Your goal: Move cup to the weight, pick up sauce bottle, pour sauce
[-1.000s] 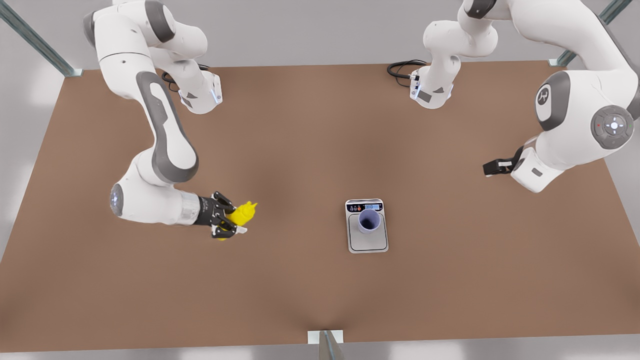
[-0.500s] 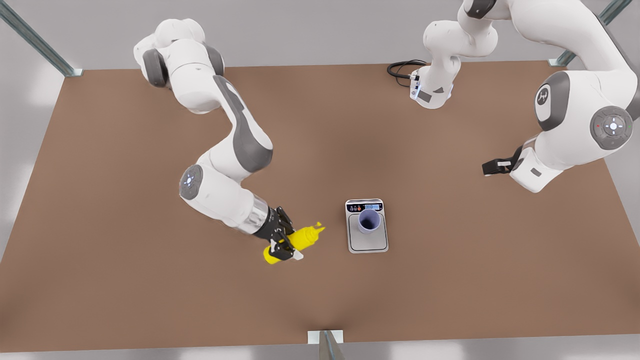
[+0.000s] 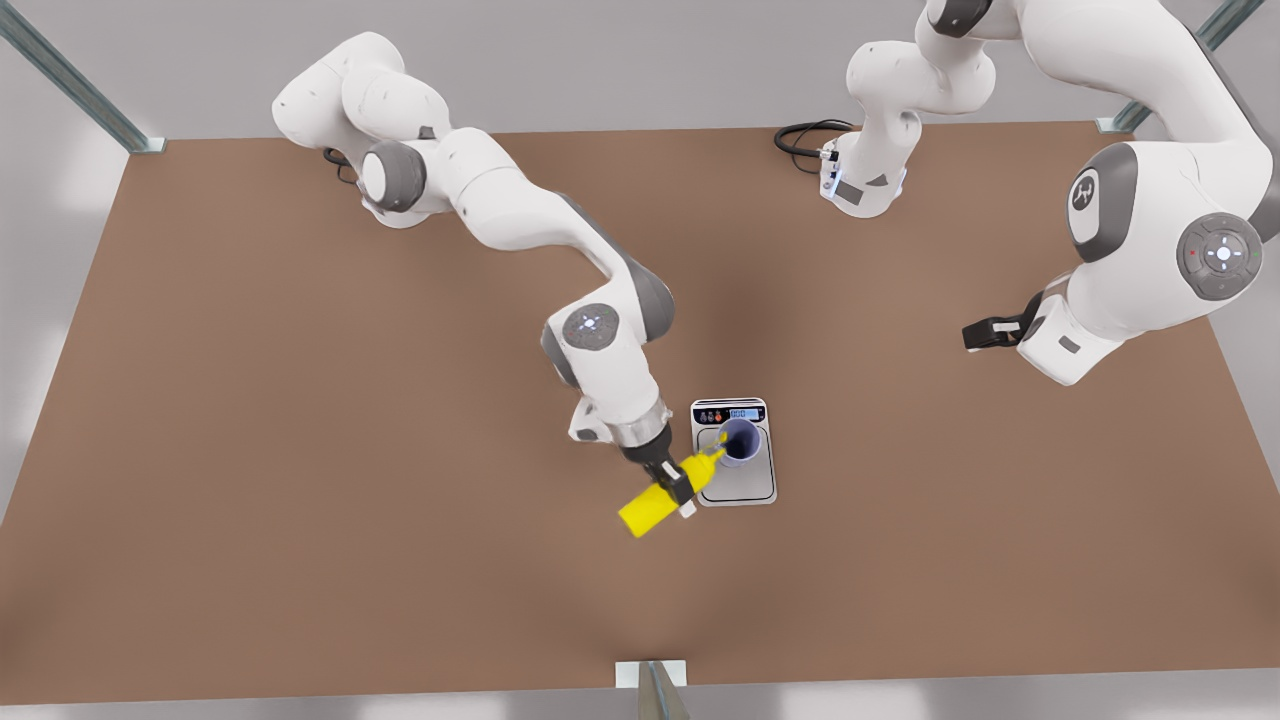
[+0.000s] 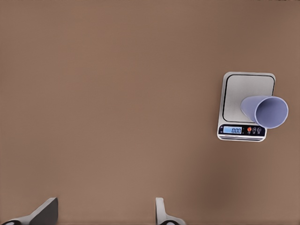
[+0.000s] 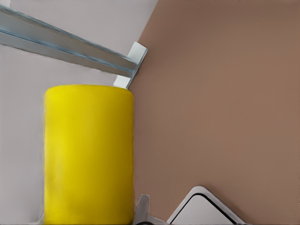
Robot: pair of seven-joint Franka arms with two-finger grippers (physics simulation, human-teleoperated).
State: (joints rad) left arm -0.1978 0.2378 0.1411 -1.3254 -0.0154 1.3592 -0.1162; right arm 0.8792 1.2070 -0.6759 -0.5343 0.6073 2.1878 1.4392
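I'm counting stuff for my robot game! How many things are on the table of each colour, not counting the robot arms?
Yellow: 1, the sauce bottle, held tipped in the right claw over the cup.
Lavender-blue: 1, the cup.
Silver: 1, the weight, under the cup.
Total: 3.

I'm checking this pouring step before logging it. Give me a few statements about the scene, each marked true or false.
1. The pale lavender cup stands on the silver kitchen scale. True.
2. The right claw grips the yellow squeeze bottle. True.
3. The bottle stands upright. False: it is tilted, nozzle at the cup's rim.
4. The left claw holds the cup. False: it is open and apart from it, waiting.
5. The cup lies beside the scale on the brown table. False: it is on the plate.
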